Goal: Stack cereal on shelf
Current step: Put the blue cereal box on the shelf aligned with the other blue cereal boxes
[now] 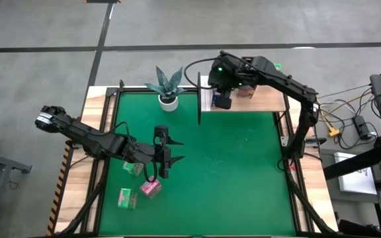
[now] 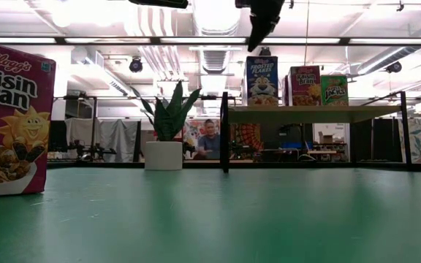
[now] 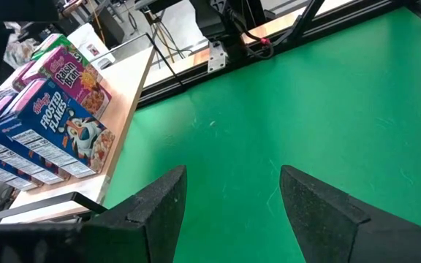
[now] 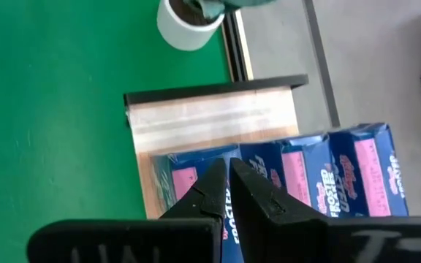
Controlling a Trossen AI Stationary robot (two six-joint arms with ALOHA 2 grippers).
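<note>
Seen from above, a green mat (image 1: pixel 230 172) covers a wooden table. The shelf (image 1: pixel 263 100), a light-wood board with black uprights, sits at the mat's far right corner, beside a potted plant (image 1: pixel 167 86). The right gripper (image 1: pixel 224 100) hangs over the shelf's left end. The left gripper (image 1: pixel 164 153) hovers above the mat's left half, its fingers spread with nothing between them. Three cereal boxes lie near it: a green box (image 1: pixel 133 168), a pink box (image 1: pixel 150 188) and another green box (image 1: pixel 127 198).

From table height, a pink Raisin Bran box (image 2: pixel 9 117) fills the left edge. On the raised shelf (image 2: pixel 305 111) stand a blue Frosted Flakes box (image 2: pixel 262 80), a pink box (image 2: pixel 305 85) and a green box (image 2: pixel 334 90). The right gripper (image 2: pixel 258 29) points down above the blue one. A person (image 2: pixel 210 140) sits in the room behind.

The left wrist view shows its two dark fingers (image 3: pixel 159 212) wide apart over bare mat, with the shelved boxes (image 3: pixel 53 128) farther off.

The right wrist view shows its fingers (image 4: pixel 207 193) pressed together, holding nothing, above three blue boxes (image 4: pixel 320 175) in a row on the shelf (image 4: pixel 210 120).
</note>
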